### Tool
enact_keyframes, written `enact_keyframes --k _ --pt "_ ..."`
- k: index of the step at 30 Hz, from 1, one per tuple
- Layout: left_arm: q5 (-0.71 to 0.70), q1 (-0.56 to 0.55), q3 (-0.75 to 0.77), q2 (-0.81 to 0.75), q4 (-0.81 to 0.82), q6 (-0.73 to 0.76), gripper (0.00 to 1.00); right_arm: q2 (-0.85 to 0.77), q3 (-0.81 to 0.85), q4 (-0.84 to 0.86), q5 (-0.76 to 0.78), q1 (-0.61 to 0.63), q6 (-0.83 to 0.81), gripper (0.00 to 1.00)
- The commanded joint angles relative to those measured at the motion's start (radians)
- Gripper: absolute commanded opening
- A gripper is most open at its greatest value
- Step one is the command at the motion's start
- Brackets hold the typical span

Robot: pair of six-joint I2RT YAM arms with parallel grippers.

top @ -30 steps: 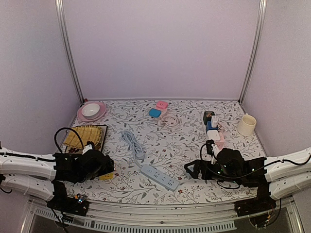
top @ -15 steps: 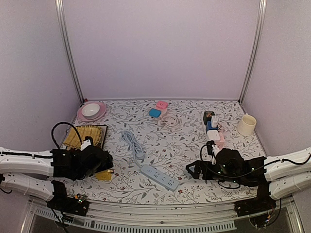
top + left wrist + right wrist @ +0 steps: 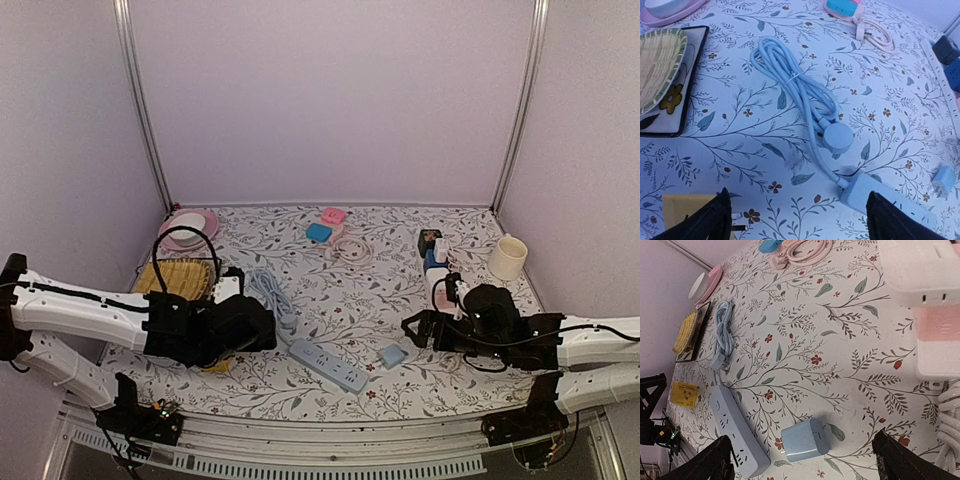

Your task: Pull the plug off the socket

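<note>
The light blue power strip (image 3: 328, 365) lies on the floral table, its cable coiled (image 3: 272, 292) behind it. It also shows in the left wrist view (image 3: 885, 200) and the right wrist view (image 3: 735, 432). The small blue plug (image 3: 393, 355) lies loose on the table to the right of the strip, apart from it; it shows in the right wrist view (image 3: 805, 440) and the left wrist view (image 3: 942, 181). My right gripper (image 3: 412, 332) is open and empty, just right of the plug. My left gripper (image 3: 262, 335) is open and empty, left of the strip.
A yellow card (image 3: 215, 364) lies by the left gripper. A woven dish on a black tray (image 3: 180, 278) and a pink plate with a bowl (image 3: 188, 224) sit at left. A white-pink power strip (image 3: 441, 272), a cup (image 3: 507, 257), and pink and blue items (image 3: 326, 224) stand behind.
The plug lay under my right gripper before; now it lies free and the right gripper has drawn back to the right. My left arm has swung right toward the strip, leaving the yellow card.
</note>
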Motion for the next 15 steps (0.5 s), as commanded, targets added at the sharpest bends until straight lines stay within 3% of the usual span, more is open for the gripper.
enact_keyframes --k 1,11,15 --pt "0.019 -0.027 0.066 0.079 0.048 0.082 0.94 -0.084 0.05 -0.086 -0.001 -0.082 -0.073 0.99" --pt "0.13 -0.028 0.081 0.165 0.259 0.157 0.94 -0.058 0.175 -0.219 0.004 -0.381 -0.27 0.99" --pt "0.163 -0.028 0.084 0.195 0.305 0.168 0.94 0.017 0.248 -0.245 0.052 -0.421 -0.339 0.99"
